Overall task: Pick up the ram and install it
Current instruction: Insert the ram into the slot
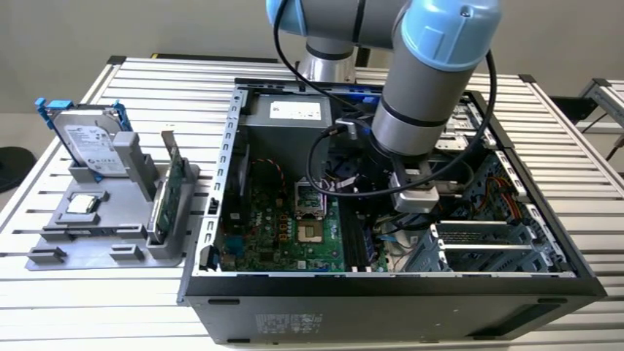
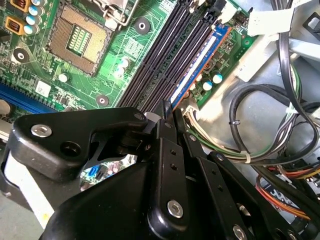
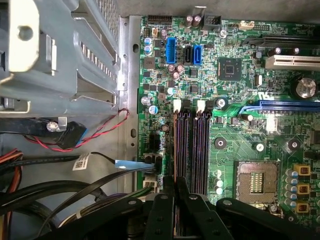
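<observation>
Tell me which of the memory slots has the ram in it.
The outermost slot, at the motherboard's edge by the cables: the blue ram stands in it, the gripper at its end. The other black slots are empty.

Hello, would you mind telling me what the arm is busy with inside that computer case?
The arm has reached down into the open computer case and its gripper sits right over the memory slots on the green motherboard. The ram, a thin blue stick, stands on edge in the outermost slot, and the closed fingertips are at its end. Outside the case, a grey holder carries a hard drive and a green card.
</observation>
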`<state>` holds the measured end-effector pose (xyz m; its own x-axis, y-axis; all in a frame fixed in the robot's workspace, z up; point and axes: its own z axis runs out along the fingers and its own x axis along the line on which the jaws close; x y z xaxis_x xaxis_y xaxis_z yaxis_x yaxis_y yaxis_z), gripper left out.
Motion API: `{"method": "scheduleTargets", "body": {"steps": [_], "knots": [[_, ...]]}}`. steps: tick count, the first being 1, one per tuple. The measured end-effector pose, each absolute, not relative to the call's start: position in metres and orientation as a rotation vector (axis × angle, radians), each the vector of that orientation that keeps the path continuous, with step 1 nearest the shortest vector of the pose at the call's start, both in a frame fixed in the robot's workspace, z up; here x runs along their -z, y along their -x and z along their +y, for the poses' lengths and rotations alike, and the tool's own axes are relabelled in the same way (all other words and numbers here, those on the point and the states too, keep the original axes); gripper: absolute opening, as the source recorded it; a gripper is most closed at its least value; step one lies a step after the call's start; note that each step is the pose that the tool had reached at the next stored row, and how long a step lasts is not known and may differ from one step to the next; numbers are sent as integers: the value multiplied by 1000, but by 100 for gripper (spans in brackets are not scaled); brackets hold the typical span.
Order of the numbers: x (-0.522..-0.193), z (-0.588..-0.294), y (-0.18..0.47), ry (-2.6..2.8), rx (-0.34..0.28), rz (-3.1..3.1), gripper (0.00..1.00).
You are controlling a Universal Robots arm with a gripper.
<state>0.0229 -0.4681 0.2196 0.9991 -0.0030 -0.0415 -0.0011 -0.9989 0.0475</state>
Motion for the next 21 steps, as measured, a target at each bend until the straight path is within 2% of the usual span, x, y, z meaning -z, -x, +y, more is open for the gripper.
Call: {"method": "scheduleTargets", "body": {"steps": [21], "knots": [[-223,-467,-24,-3087,65,-3,0]]}}
